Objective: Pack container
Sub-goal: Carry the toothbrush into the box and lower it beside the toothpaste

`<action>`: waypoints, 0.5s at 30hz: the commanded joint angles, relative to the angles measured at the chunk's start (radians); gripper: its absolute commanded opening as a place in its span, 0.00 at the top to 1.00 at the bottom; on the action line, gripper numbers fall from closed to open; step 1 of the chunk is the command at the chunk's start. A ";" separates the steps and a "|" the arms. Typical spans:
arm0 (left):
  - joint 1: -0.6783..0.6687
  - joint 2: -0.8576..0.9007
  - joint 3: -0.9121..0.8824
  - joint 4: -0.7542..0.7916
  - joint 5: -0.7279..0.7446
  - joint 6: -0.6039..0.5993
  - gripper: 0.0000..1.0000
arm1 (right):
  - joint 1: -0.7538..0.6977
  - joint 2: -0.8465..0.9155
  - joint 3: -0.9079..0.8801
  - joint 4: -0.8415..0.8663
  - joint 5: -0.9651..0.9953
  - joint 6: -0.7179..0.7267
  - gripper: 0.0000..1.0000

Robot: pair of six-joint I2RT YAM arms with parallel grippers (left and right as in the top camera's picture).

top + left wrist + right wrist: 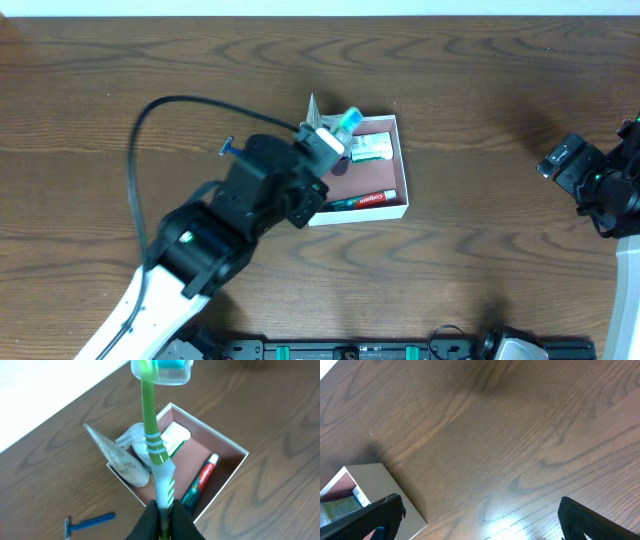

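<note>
Your container, the shallow square white box with a reddish-brown inside (370, 212), sits near the middle of the table, just ahead of the left arm. It is partly packed. A red, white and green toothpaste tube (202, 480) lies along one wall, a small green-and-white carton (175, 437) rests against the opposite side, and a whitish squeeze tube (117, 455) leans over one corner with its tip poking above the rim.

Your left gripper (164, 510) is clamped on the handle of a green toothbrush with a clear cap over its head (149, 415). It holds the toothbrush above the box, not yet inside. I judge this to be the item in hand, so you are past halfway.

A blue disposable razor (92, 521) lies on the table beside the box, apart from it, and looks like the only piece left out.

Your right gripper (480, 505) hangs near the right edge of the table, well away from the box. Its fingers are spread wide with nothing between them.

The surface is a dark brown wood-grain tabletop (480, 80). A pale strip runs along its far edge, and you see little else of the room.
</note>
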 commanded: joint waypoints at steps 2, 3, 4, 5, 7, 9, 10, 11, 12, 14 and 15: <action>-0.043 0.092 0.008 0.033 -0.018 0.141 0.94 | -0.011 -0.006 0.012 0.000 0.000 0.004 0.01; -0.060 0.117 0.008 0.044 -0.018 0.166 0.94 | -0.011 -0.006 0.012 0.000 0.000 0.004 0.01; -0.072 0.135 0.008 0.051 -0.018 0.186 0.94 | -0.011 -0.006 0.012 0.000 0.000 0.004 0.01; -0.093 0.164 0.008 0.060 -0.018 0.227 0.94 | -0.011 -0.006 0.012 0.000 0.000 0.004 0.01; -0.122 0.207 0.008 0.072 -0.019 0.300 0.94 | -0.011 -0.006 0.012 0.000 0.000 0.004 0.01; -0.151 0.251 0.008 0.084 -0.051 0.376 0.94 | -0.011 -0.006 0.012 0.000 0.000 0.004 0.01; -0.162 0.269 0.008 0.089 -0.074 0.410 0.94 | -0.011 -0.006 0.012 0.000 0.000 0.004 0.01; -0.171 0.287 0.008 0.094 -0.098 0.443 0.94 | -0.011 -0.006 0.012 0.000 0.000 0.004 0.01; -0.177 0.302 0.008 0.096 -0.117 0.477 0.94 | -0.011 -0.006 0.012 0.000 0.000 0.004 0.01; -0.185 0.333 0.008 0.099 -0.147 0.547 0.94 | -0.011 -0.006 0.012 0.000 0.000 0.004 0.01; -0.185 0.348 0.008 0.098 -0.154 0.585 0.94 | -0.011 -0.006 0.012 0.000 0.000 0.004 0.01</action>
